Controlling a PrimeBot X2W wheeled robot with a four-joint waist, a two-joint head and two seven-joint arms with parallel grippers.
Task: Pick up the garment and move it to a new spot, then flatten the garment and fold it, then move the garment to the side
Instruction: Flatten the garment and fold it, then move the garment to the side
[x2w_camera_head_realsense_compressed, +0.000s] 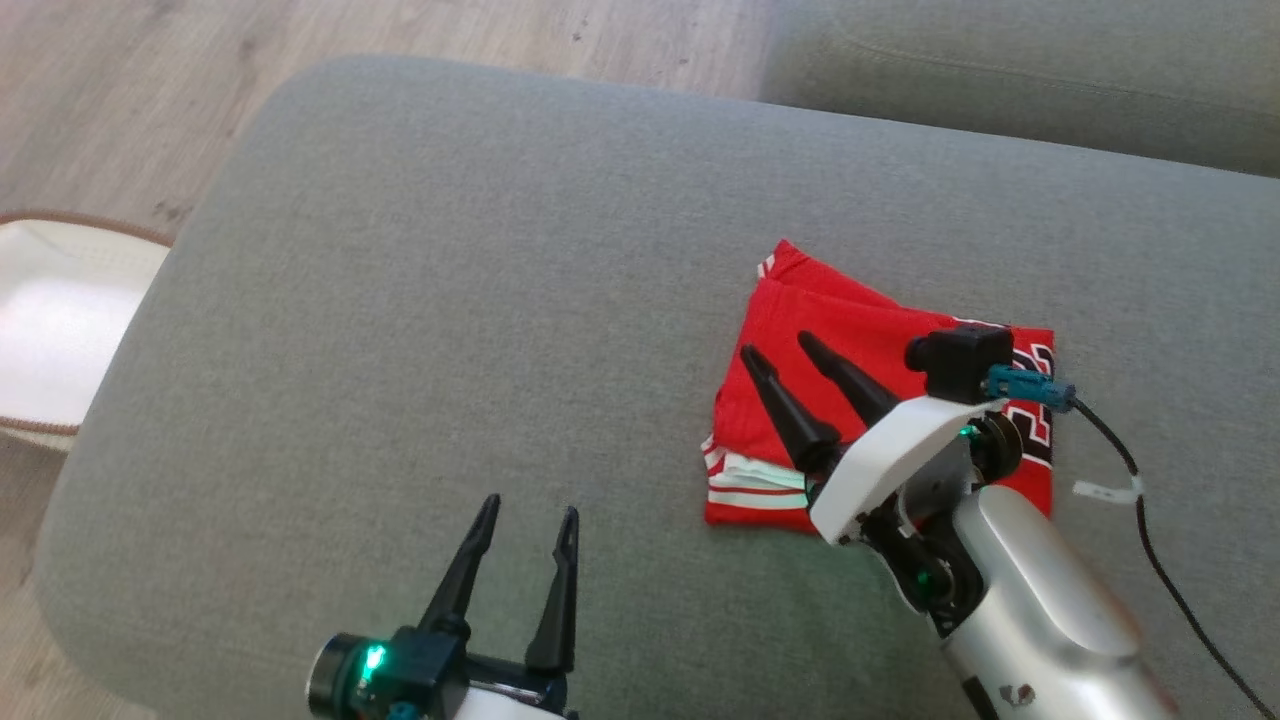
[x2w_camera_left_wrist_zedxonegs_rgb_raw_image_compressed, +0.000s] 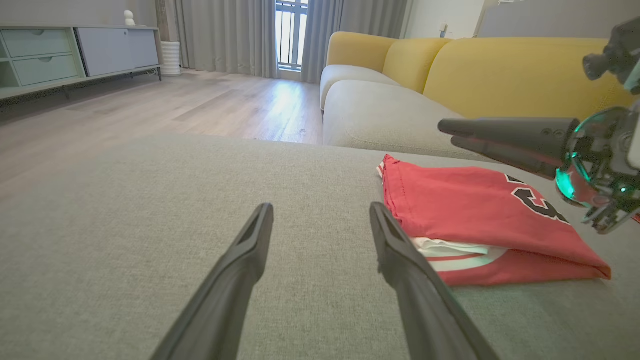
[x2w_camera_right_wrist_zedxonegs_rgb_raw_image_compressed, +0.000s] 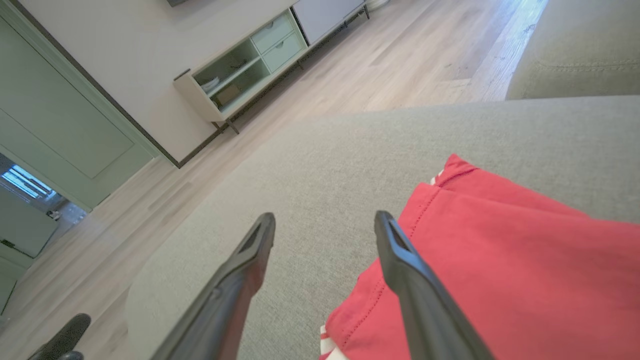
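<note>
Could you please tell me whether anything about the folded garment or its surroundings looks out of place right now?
Only slightly: the red garment lies folded on the grey cushion, but its layers are not flush; a white striped hem pokes out at its near corner. Nothing looks spilled or damaged.

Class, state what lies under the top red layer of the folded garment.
On the garment, white and red-striped layers peek out at the open edge. Deeper folds are covered, as is the cushion directly beneath.
</note>
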